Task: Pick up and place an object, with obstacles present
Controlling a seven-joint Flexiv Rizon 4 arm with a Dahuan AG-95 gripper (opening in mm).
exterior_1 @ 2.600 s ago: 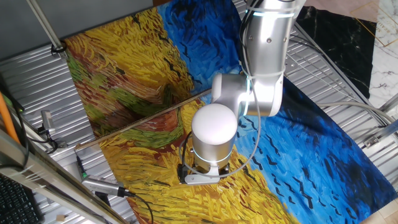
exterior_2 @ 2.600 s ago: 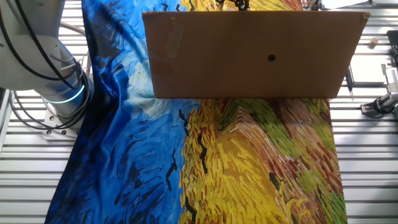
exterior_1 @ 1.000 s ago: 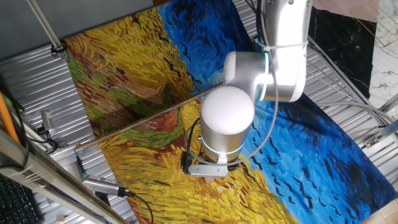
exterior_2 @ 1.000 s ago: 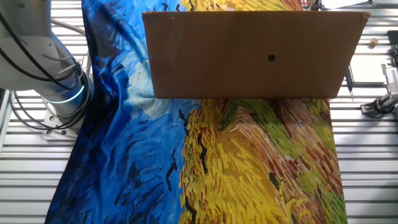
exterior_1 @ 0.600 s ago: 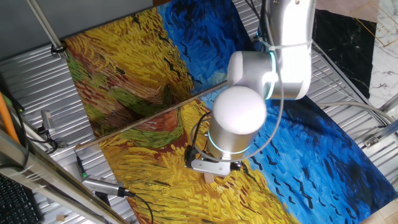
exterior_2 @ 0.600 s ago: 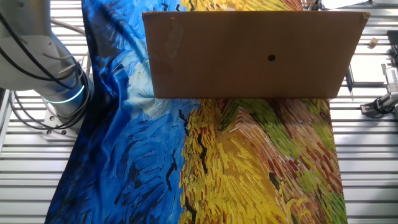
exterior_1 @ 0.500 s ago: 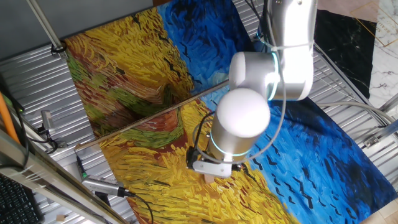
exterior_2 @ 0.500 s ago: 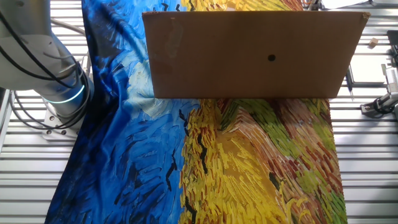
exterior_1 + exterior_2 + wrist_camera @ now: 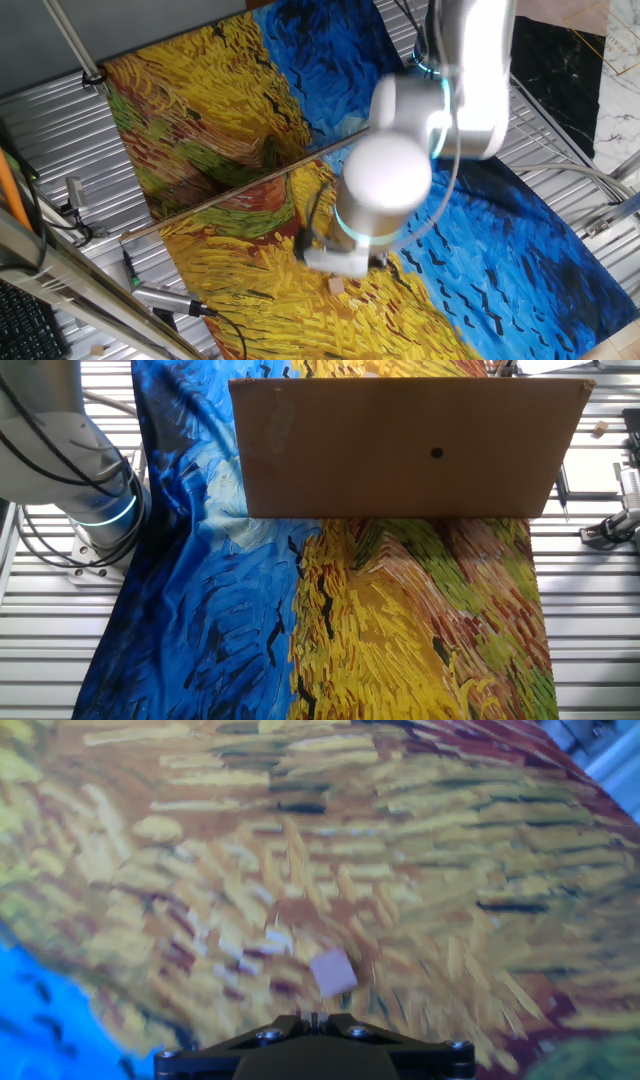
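One cube: I am seeing the tiny tan cube [image 9: 338, 287] lying loose on the yellow part of the painted cloth [image 9: 230, 270], just near of the arm's blurred wrist.
Hand view: the cube [image 9: 332, 971] is sitting on the cloth just beyond the hand's base.
Fingers: they are closed.
Panel: the cardboard panel [image 9: 215, 198] is standing across the cloth, left of the arm.
Cardboard panel [image 9: 405, 448]: it is blocking the other fixed view.
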